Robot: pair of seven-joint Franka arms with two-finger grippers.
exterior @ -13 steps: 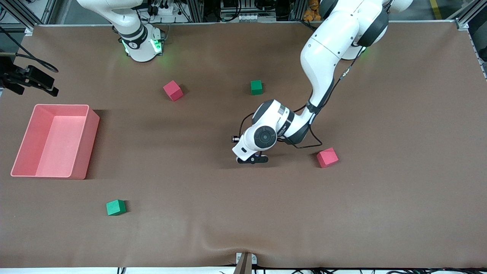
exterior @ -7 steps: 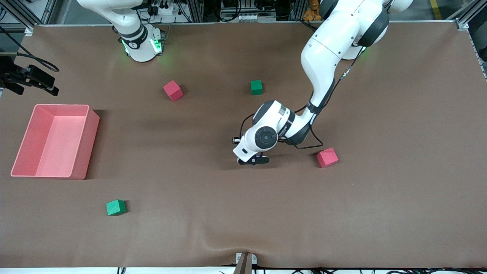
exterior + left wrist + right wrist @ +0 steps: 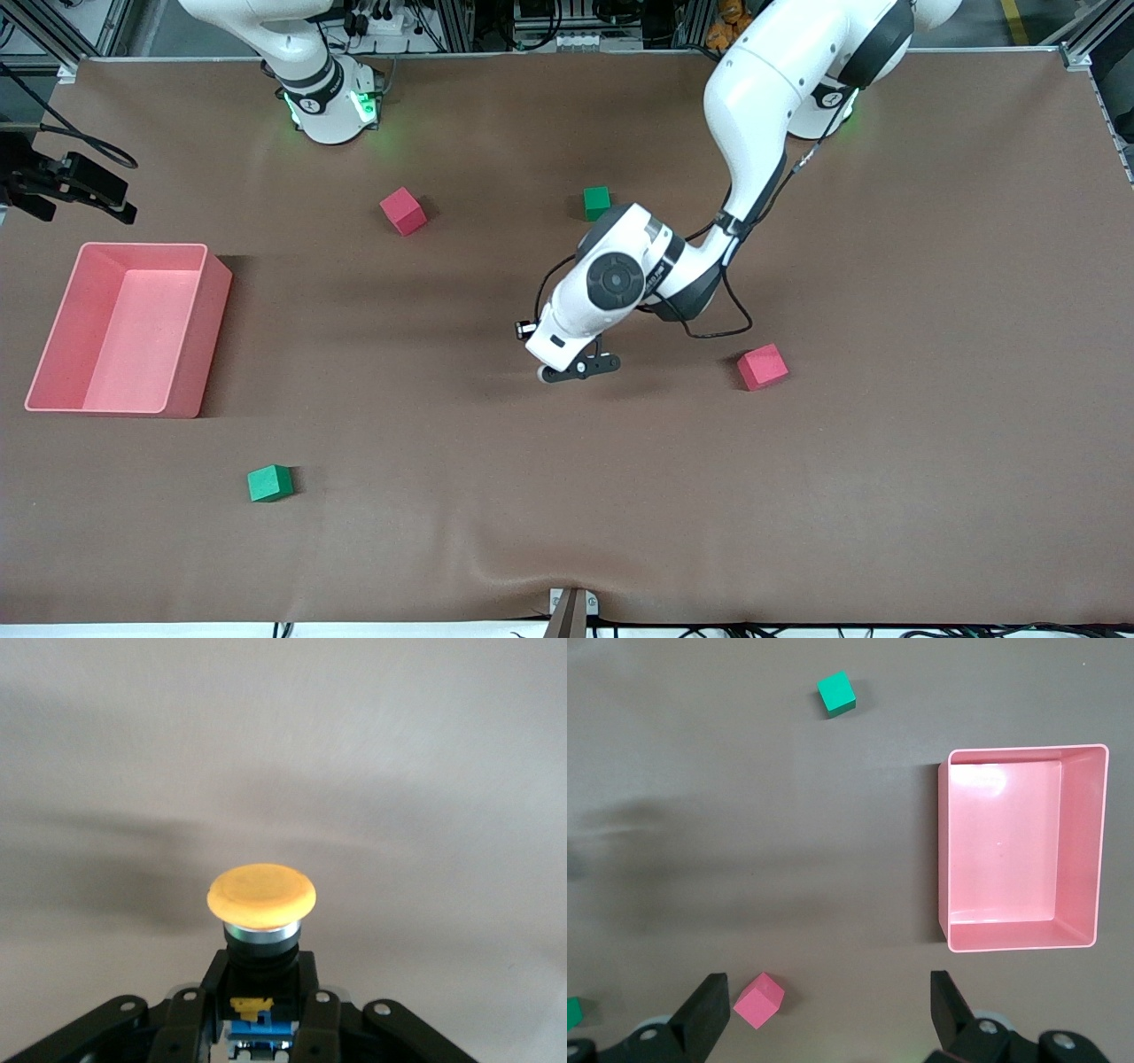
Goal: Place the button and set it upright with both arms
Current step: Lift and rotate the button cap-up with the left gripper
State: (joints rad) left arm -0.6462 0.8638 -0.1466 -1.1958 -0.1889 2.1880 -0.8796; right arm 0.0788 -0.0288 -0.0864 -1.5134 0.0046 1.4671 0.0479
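The button [image 3: 261, 895] has a round orange cap, a black body and a blue base with a yellow tab. My left gripper [image 3: 259, 1028] is shut on its body, with the cap pointing away from the wrist. In the front view the left gripper [image 3: 580, 365] hangs low over the middle of the table, and the wrist hides the button there. My right gripper [image 3: 828, 1014] is open and holds nothing; it is high over the table at the right arm's end. Its hand is at the left edge of the front view.
A pink bin [image 3: 53, 354] stands at the right arm's end, also seen as the pink bin [image 3: 1099, 850] in the right wrist view. Red cubes [image 3: 403, 211] [image 3: 763, 367] and green cubes [image 3: 597, 202] [image 3: 269, 483] lie scattered around the left gripper.
The left gripper closed on the button. Its wrist then rose and shifted slightly toward the right arm's end. The right arm has not moved.
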